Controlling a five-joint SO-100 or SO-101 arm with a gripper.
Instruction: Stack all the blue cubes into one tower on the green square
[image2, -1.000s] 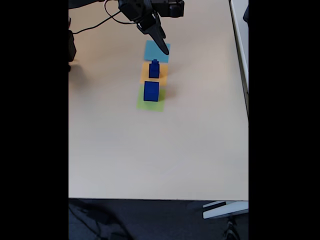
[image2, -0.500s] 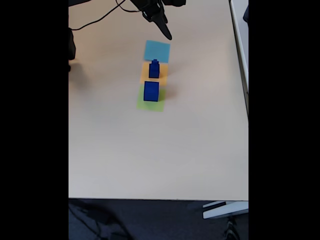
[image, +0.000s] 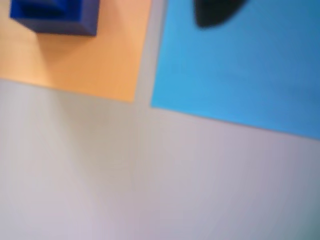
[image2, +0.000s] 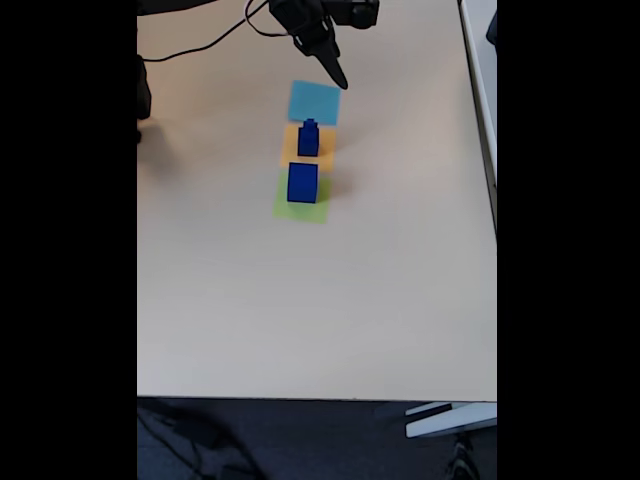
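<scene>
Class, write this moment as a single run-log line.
gripper: above light-blue square, holding nothing | big cube: on green square | two-cube stack: on orange square | tower: unfinished

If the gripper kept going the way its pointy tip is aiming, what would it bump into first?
Probably the light-blue square. In the fixed view the gripper points down at its far edge, above it; height is hard to judge.
</scene>
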